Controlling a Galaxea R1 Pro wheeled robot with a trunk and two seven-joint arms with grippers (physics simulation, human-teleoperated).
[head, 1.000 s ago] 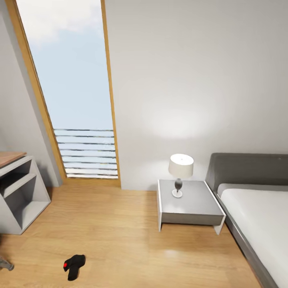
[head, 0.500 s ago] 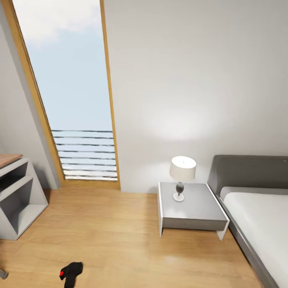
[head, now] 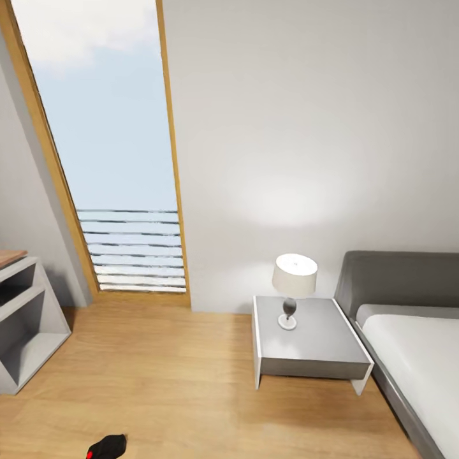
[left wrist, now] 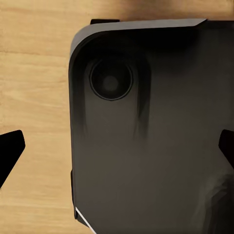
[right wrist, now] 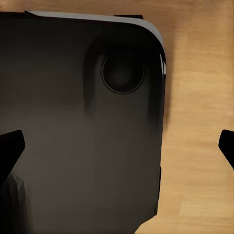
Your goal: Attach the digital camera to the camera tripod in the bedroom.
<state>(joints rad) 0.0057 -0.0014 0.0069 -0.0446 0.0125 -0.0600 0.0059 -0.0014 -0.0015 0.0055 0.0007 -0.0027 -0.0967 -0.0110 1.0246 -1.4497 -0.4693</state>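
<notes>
The digital camera (head: 106,446), a small chunky black body with a bright red round button, lies on the light wood floor (head: 178,382) at the bottom edge of my head view, partly cut off, well apart from the grey-framed bed with its white mattress (head: 414,357) and the grey bedside table (head: 312,347) carrying a white-shaded lamp (head: 294,284). A tall slanted window with a wooden frame (head: 108,159) fills the left; a grey shelf unit (head: 22,325) stands below it.

In my left wrist view, the left pincer (left wrist: 117,151) hangs released, its dark fingertips (left wrist: 9,148) spread wide over the robot's dark base panel (left wrist: 146,136).

My right wrist view matches: the right pincer (right wrist: 117,146) is spread and empty.

I judge I am on the approach; next I must face the camera and stoop low to grasp it.
</notes>
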